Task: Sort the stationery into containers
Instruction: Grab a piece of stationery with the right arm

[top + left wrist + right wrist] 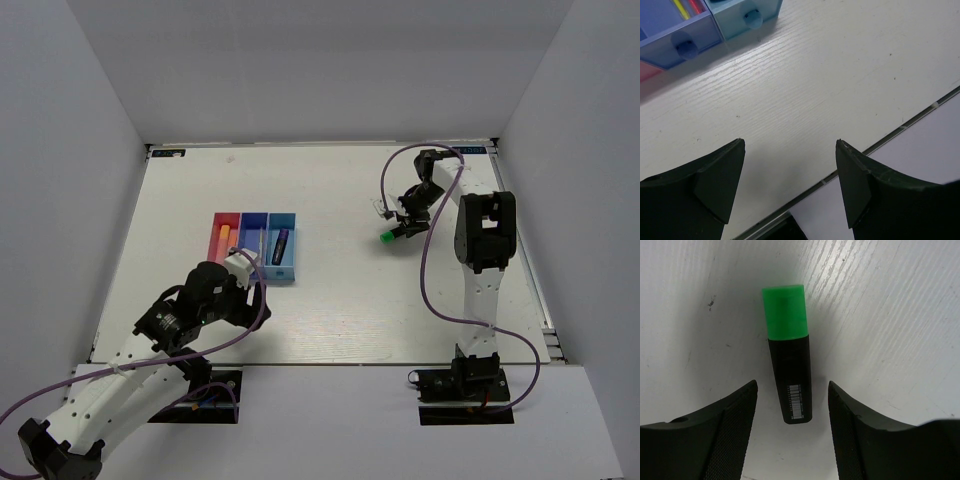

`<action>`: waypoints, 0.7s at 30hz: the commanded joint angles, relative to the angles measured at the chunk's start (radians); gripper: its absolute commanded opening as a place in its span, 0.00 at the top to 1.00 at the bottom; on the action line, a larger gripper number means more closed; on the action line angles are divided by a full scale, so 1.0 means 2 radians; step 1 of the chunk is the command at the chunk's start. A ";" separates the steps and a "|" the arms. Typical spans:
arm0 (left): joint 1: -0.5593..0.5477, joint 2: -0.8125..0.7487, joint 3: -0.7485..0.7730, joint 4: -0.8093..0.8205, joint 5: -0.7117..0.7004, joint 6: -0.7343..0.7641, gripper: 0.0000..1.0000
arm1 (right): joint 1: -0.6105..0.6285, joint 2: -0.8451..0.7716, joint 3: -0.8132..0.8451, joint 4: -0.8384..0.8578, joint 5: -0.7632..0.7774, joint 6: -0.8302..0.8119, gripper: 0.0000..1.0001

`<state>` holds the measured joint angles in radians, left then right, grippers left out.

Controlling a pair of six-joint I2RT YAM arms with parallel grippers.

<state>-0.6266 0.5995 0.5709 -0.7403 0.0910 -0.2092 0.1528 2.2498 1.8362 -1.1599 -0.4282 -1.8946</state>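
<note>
White barcode label seen on the black barrel of the green-capped highlighter, its digits too small to be read, left blue sticker and right blue sticker seen at the far corners of the surface, print illegible, no other wording made out.

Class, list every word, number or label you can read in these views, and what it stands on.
Barcode label on the green-capped highlighter: digits too small to read.
Small stickers at the far corners of the table: too blurred to read.
No legible text anywhere.
</note>
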 commanded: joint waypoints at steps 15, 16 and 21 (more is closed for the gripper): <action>0.006 -0.017 -0.004 0.004 -0.014 0.003 0.17 | 0.006 0.039 -0.005 -0.047 0.032 0.022 0.89; 0.005 -0.019 -0.005 0.006 -0.017 0.003 0.17 | 0.008 0.033 -0.011 -0.043 0.032 0.034 0.93; 0.006 -0.029 -0.008 0.003 -0.026 0.002 0.17 | 0.017 -0.033 -0.109 0.014 -0.004 0.148 1.00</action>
<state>-0.6228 0.5583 0.5636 -0.7406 0.0597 -0.2096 0.1623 2.1895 1.7325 -1.1851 -0.4198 -1.7519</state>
